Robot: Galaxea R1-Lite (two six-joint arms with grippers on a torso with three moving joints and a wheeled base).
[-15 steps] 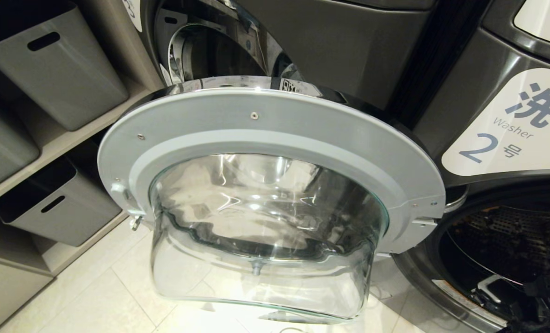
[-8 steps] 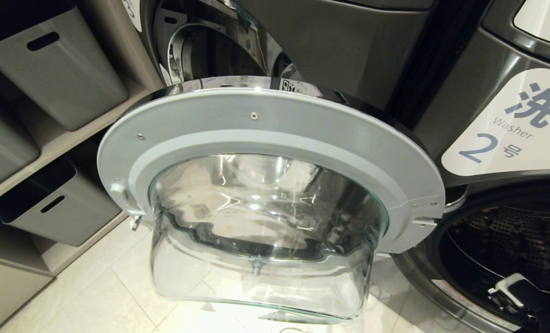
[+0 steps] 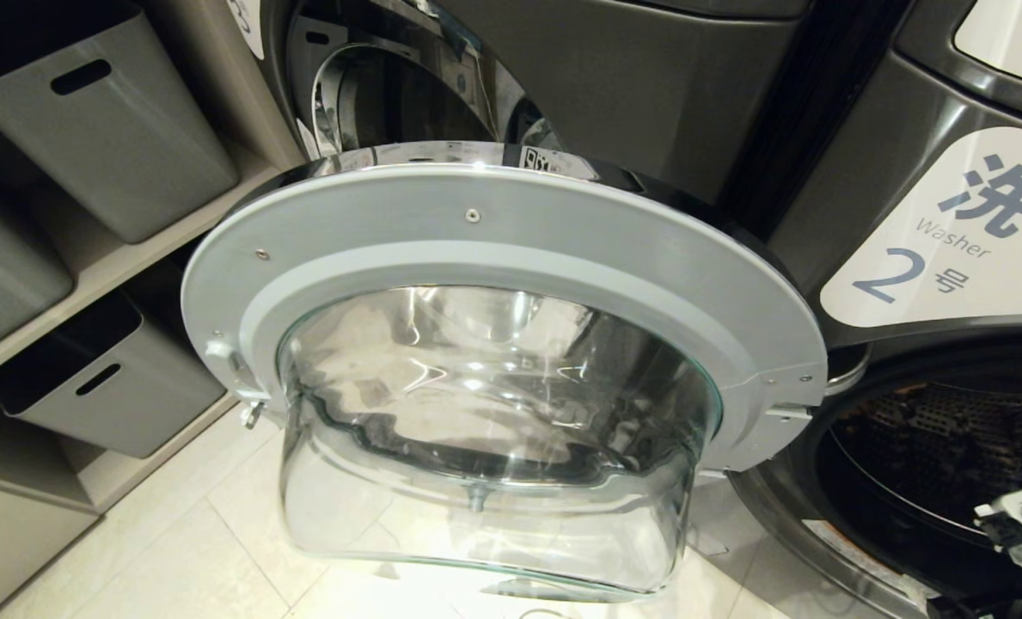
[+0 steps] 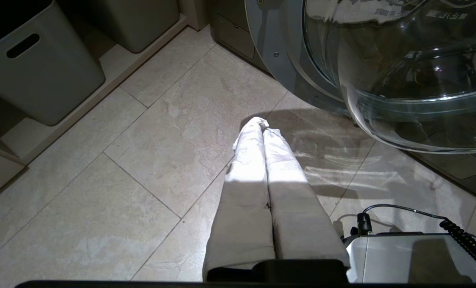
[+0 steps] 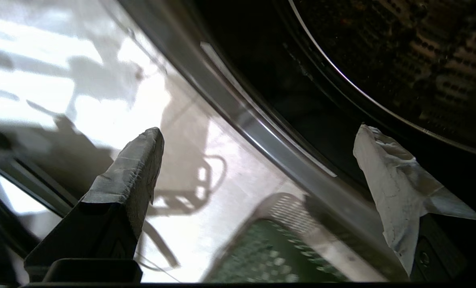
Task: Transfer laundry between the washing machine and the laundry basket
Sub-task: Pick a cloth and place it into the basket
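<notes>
The washing machine, dark grey with a white "Washer 2" label, stands at the right with its round glass door swung wide open toward me. Its dark perforated drum shows at the lower right. My right gripper sits at the mouth of the drum by the picture's edge. In the right wrist view the right gripper is open and empty, with the green laundry basket on the floor below it and the drum beyond. My left gripper is shut and parked over the floor tiles. No laundry is in view.
Grey bins stand on shelves at the left. Another dark washer stands behind the open door. The door's glass bowl bulges low over the tiled floor. My base with a coiled cable is beside the left gripper.
My right gripper has slid to the right along the drum's mouth, toward the head view's edge. The door, the machine and the left arm have not moved.
</notes>
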